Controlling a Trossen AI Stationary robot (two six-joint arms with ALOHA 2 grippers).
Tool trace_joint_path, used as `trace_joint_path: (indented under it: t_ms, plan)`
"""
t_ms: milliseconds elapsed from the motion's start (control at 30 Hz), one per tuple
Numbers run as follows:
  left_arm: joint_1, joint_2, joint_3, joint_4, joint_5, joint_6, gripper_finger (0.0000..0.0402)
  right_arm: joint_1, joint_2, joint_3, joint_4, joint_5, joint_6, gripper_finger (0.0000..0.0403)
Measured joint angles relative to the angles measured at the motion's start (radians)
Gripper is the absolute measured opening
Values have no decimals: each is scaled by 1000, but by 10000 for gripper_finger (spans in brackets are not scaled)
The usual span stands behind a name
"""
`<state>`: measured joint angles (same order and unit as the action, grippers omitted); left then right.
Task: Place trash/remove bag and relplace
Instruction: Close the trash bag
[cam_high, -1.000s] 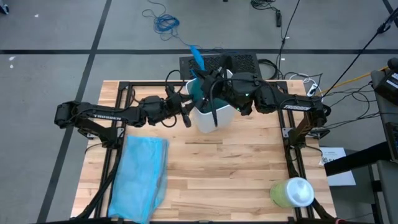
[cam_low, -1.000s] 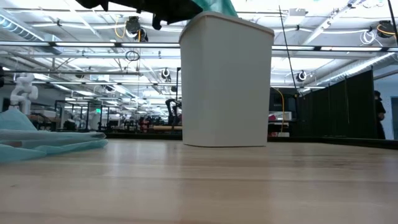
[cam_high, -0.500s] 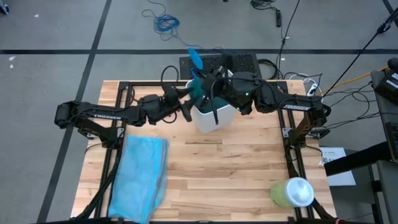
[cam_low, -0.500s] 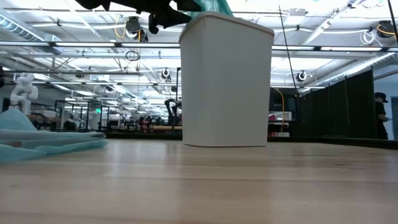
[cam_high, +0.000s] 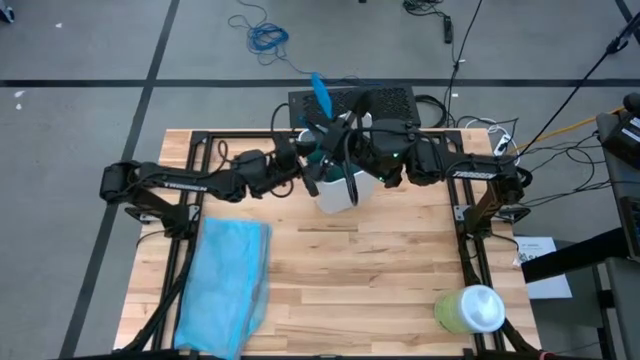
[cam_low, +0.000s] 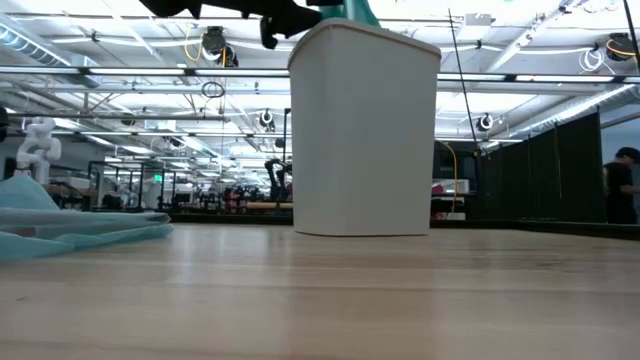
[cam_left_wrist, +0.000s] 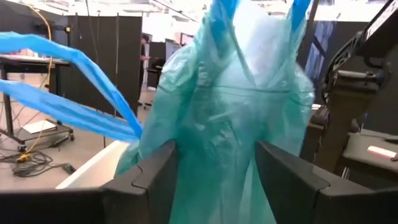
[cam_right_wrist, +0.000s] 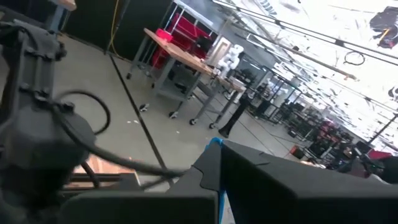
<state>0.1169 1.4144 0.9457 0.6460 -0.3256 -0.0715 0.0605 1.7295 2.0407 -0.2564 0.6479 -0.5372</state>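
From above, the left gripper stands at the white bin, with the teal bag just ahead of it and the right gripper above the bin. At table height, the bag pokes up from the bin. From the left wrist, spread fingers straddle the hanging bag, its length upright. From the right wrist, the fingers are clenched on a blue handle.

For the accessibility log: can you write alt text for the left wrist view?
The left gripper is open around the gathered teal-green bag, which hangs between its dark fingers. Blue loop handles stretch off to one side.
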Motion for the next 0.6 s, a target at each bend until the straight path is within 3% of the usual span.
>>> trace_joint_path:
  t_ms: [133,300,600]
  plan:
    - [2,56,27,0,-9,6,144,0,1,0,0,0,-1,0]
    - [7,92,27,-1,13,7,20,0,0,0,15,6,-40,0]
    - [7,122,31,7,33,11,2,0,-32,-1,84,39,-119,0]
